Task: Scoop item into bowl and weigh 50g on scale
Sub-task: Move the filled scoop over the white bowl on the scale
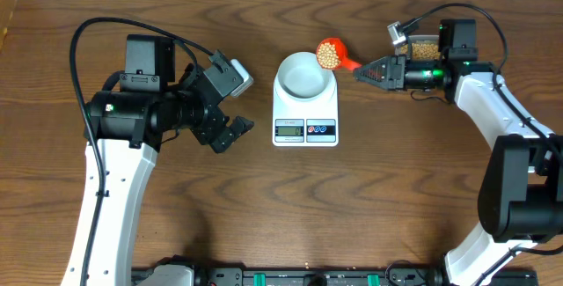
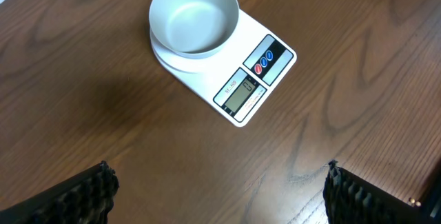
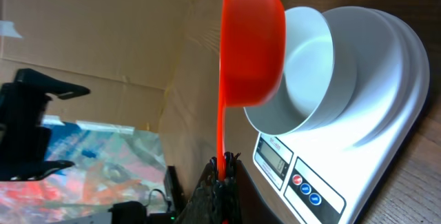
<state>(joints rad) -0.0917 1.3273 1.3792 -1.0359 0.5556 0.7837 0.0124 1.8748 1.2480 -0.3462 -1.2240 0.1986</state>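
Note:
A white scale (image 1: 305,114) sits mid-table with a small white bowl (image 1: 303,75) on its platform; the bowl looks empty. My right gripper (image 1: 361,70) is shut on the handle of an orange scoop (image 1: 328,53). The scoop is full of tan beans (image 1: 326,54) and hovers at the bowl's far right rim. From the right wrist, the scoop (image 3: 251,45) hangs beside the bowl (image 3: 303,79) on the scale (image 3: 386,127), its thin handle pinched in the right gripper (image 3: 224,165). My left gripper (image 1: 233,132) is open left of the scale, holding nothing. Its view shows the bowl (image 2: 194,17), the scale (image 2: 269,69) and the left gripper (image 2: 220,186).
A clear tub (image 1: 424,49) holding more beans stands at the back right, behind the right wrist. The left arm's body (image 1: 132,114) fills the table's left side. Bare wood lies in front of the scale.

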